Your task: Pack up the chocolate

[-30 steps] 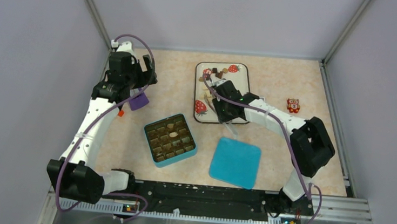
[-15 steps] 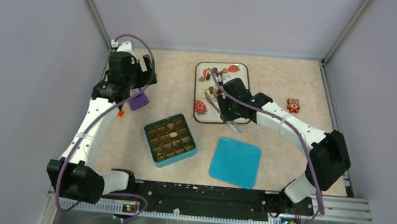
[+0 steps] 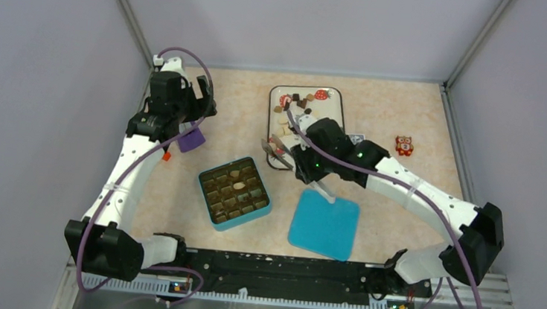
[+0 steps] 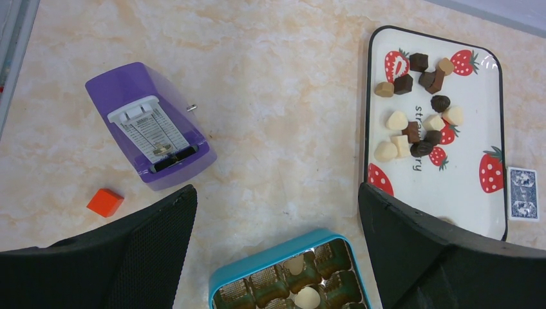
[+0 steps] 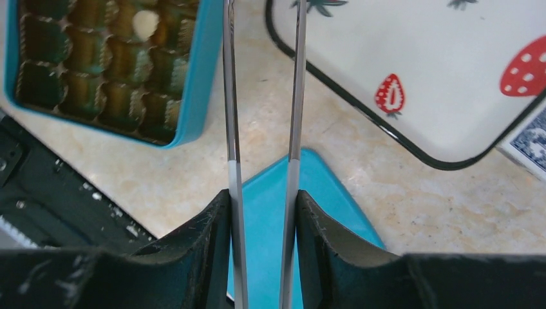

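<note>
The chocolate [image 3: 299, 104] is several small dark, light-brown and cream pieces on the far half of the strawberry plate [image 3: 332, 107]; it also shows in the left wrist view [image 4: 418, 122]. The open teal box [image 3: 234, 193] holds a few pieces in its tray [image 5: 145, 24]. My right gripper [image 3: 301, 164] is shut on metal tweezers [image 5: 230, 96]; their tips [image 3: 265, 143] reach between plate and box. I cannot tell whether the tips hold a piece. My left gripper [image 3: 207, 96] is open and empty, high above the table's far left.
The teal lid [image 3: 324, 224] lies right of the box. A purple device [image 4: 138, 109] and an orange cube [image 4: 105, 201] sit at the left. A playing card [image 4: 523, 193] lies beside the plate. An orange owl [image 3: 403, 145] stands at the right.
My right arm has risen and turned a little, carrying the tweezers' tips from over the plate to the gap beside the box. The left arm has not moved.
</note>
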Tool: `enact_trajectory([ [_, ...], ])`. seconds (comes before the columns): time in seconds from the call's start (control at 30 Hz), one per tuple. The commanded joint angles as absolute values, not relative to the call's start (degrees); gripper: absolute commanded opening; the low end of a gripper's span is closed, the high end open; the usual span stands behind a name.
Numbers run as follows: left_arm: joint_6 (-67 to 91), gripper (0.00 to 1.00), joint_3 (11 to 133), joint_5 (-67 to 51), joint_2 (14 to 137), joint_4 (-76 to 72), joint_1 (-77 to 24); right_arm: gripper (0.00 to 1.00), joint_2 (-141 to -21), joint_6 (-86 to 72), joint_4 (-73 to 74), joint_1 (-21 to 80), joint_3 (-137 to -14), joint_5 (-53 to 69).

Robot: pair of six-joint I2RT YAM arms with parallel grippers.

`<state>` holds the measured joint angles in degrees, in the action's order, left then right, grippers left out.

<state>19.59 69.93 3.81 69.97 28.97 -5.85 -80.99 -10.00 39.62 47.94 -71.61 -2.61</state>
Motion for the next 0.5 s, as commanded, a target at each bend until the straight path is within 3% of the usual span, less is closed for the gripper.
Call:
enact_trajectory([
  [0.0,19.73,0.99,70.25,3.14,69.39,28.12,-5.54,0.28,-77.21,-6.86,40.28,53.68,-71.8,1.19],
  [0.47,19.85,0.99,67.32,2.81,66.37,29.22,-5.54,0.28,-75.1,-9.37,43.01,64.39,-66.12,6.06],
])
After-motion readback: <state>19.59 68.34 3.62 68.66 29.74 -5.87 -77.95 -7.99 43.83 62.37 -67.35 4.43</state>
